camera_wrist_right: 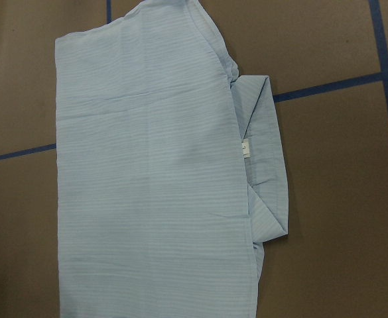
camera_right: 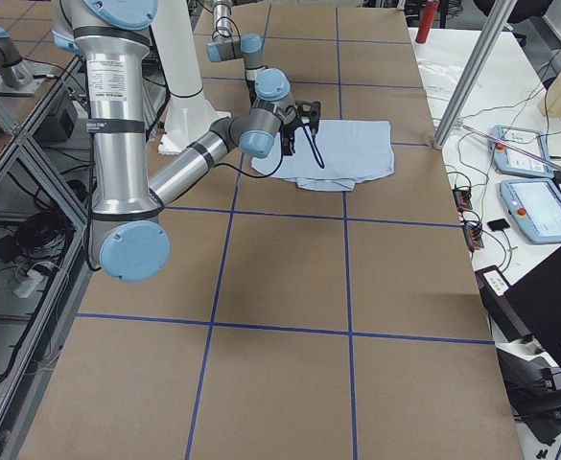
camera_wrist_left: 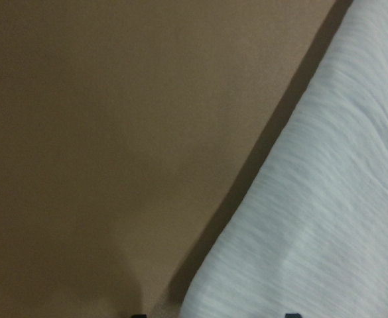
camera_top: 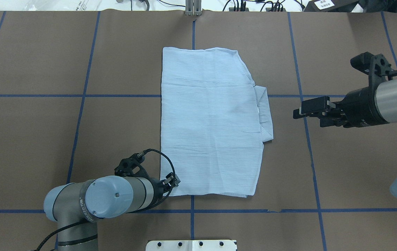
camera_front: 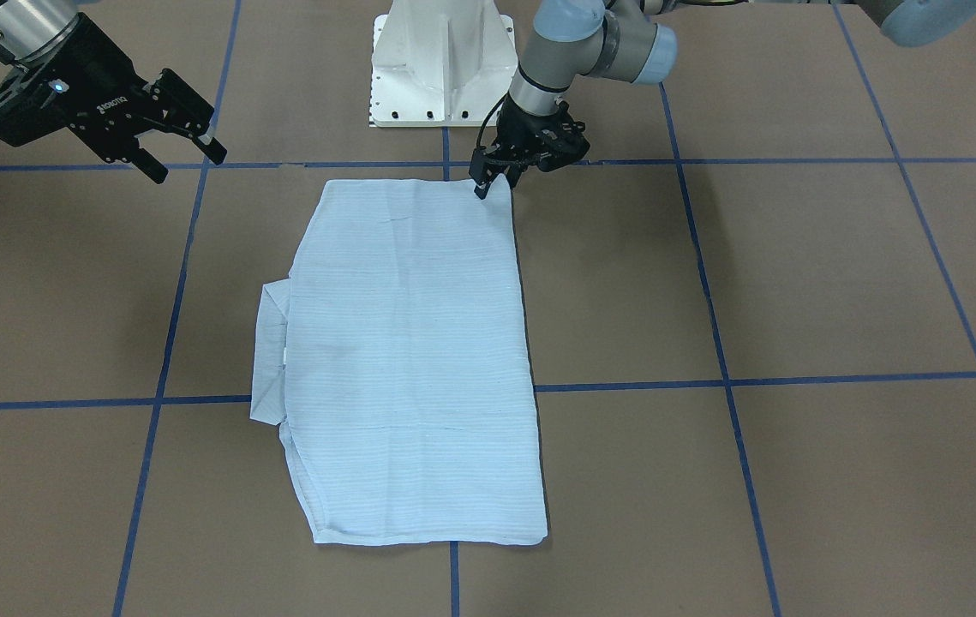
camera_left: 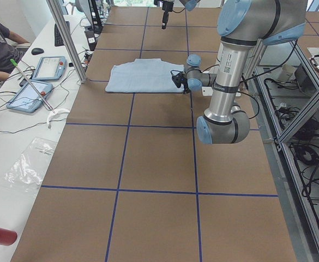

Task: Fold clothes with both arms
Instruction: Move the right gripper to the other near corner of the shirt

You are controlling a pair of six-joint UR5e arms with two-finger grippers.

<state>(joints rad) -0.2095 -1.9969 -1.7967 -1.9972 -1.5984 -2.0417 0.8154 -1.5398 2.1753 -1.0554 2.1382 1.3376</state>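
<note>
At the near left corner of the shirt (camera_front: 410, 360), the left gripper (camera_front: 485, 187) points down, with its fingertips (camera_front: 482, 190) right at the edge of the cloth. In the left wrist view two dark tips just show at the bottom border. They are spread apart, and the shirt's edge runs up between them beside bare table. Whether they touch the fabric cannot be told. Behind the gripper, a black cable loops around the wrist. The left arm (camera_top: 114, 195) bends back low over the table toward the white base (camera_front: 440, 68).

Well off to the right of the shirt, the right gripper (camera_front: 183, 158) hangs in the air. Its fingers (camera_front: 152, 168) are spread wide and hold nothing. They point toward the shirt but stay clear of it. The right arm (camera_top: 393, 101) reaches in nearly level from the right side, and its wrist camera looks down on the whole garment.

The shirt lies flat in the middle of the table (camera_front: 796, 274), folded into a long pale-blue rectangle that runs from near the base toward the far edge. Its left side is a straight fold. On its right side a narrower folded flap (camera_top: 264, 115) sticks out from under the top layer, with a small white tag at the seam. The fine stripes run across the cloth, and a few shallow creases cross it.

Blue tape lines (camera_front: 715, 343) divide the brown tabletop into squares, and some of them pass under the shirt.
</note>
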